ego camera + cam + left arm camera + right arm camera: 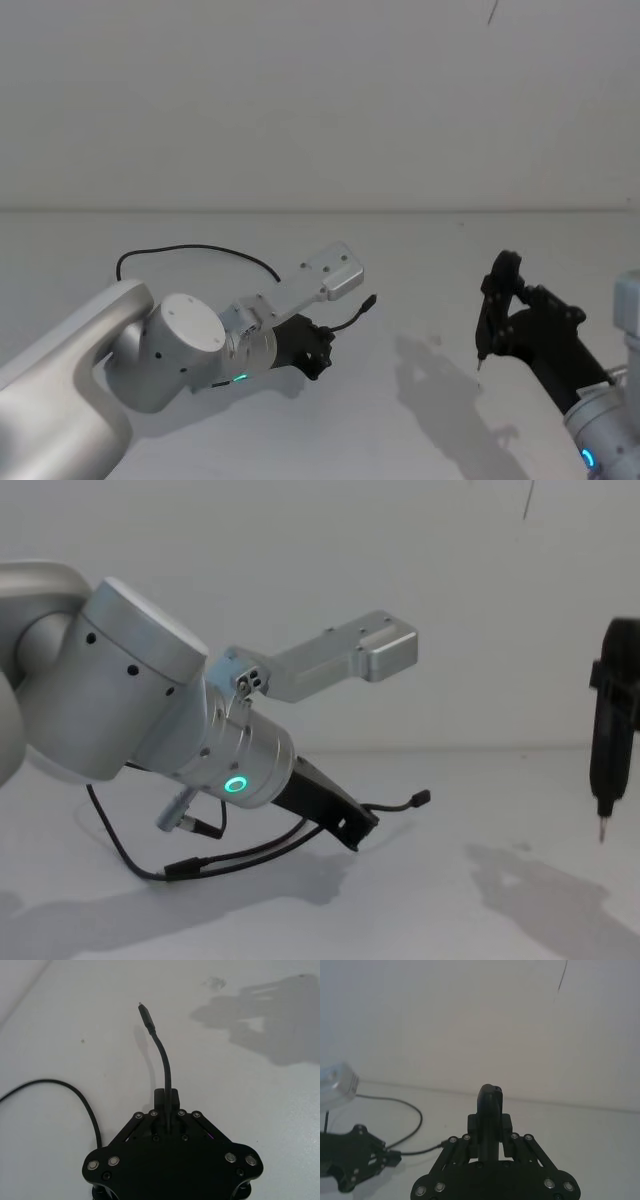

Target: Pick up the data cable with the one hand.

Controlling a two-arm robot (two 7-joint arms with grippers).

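Note:
The data cable is a thin black cord that loops across the white table behind my left arm. My left gripper is low over the table and shut on the cable near one end. In the left wrist view the cord runs out from between the fingers, and its small plug sticks forward. From the chest the plug hangs just above the table ahead of the left gripper. My right gripper is held up at the right, shut, with a black pen-like tool in it.
A second plug of the cord lies on the table under my left arm. The right gripper's shadow falls on bare table between the two arms. A plain white wall stands behind the table.

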